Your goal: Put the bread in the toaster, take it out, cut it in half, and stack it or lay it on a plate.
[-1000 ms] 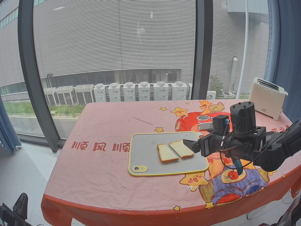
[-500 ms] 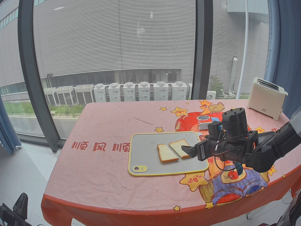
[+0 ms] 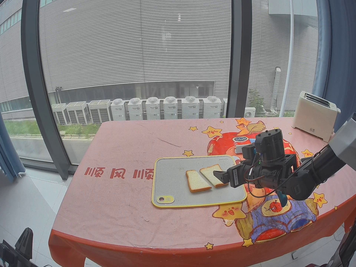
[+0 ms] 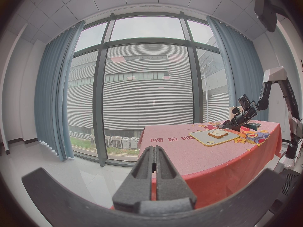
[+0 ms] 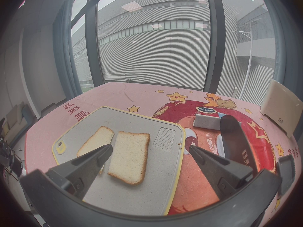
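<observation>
Right gripper (image 5: 150, 148) spread, held low at right-hand bread slice (image 5: 129, 156) on cutting board (image 5: 157, 180); likely lined up for pickup. Left gripper (image 4: 154, 164) pressed together, parked off-table.

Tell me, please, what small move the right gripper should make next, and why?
Probably ease the right gripper forward and down so its open jaws straddle the nearer bread slice, then close. The jaws stand wide apart just short of that slice, which lies ungripped on the cutting board; the toaster waits farther right.
</observation>
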`<state>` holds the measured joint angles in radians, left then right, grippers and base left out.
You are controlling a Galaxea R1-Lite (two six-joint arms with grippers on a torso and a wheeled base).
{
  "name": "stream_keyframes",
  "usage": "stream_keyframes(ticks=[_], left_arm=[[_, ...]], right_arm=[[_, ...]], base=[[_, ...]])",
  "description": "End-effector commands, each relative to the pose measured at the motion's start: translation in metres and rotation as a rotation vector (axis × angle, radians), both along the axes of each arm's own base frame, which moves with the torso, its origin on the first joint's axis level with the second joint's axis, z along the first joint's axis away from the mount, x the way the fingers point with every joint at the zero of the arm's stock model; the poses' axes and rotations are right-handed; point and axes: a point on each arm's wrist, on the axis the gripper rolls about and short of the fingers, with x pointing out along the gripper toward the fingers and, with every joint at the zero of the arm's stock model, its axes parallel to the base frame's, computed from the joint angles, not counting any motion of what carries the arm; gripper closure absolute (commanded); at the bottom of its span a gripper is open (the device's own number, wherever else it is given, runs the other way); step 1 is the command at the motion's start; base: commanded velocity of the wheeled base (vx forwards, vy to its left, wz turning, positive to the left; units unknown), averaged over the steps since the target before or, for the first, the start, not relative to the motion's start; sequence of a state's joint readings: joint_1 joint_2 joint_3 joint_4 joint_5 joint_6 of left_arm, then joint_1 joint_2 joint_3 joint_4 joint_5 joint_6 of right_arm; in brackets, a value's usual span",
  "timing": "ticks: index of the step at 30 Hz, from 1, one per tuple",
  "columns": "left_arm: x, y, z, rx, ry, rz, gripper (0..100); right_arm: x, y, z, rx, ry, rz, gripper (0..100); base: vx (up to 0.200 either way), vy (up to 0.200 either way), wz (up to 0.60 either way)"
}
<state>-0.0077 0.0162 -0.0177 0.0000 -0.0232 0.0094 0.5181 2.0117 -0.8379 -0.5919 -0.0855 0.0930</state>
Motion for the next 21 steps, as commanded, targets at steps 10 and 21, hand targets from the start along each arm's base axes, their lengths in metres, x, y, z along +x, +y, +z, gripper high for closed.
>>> stream_keyframes(ticks=[10,21], left_arm=[[0.0,0.0,-0.005,0.0,0.001,0.0,100],[0.0,0.0,-0.005,0.0,0.001,0.0,100]], right_arm=[[0.013,-0.006,-0.01,-0.01,0.014,-0.033,0],[0.018,-0.009,-0.012,-0.01,0.015,-0.048,0]], base=[[0.0,0.0,0.0],[0.0,0.0,0.0]])
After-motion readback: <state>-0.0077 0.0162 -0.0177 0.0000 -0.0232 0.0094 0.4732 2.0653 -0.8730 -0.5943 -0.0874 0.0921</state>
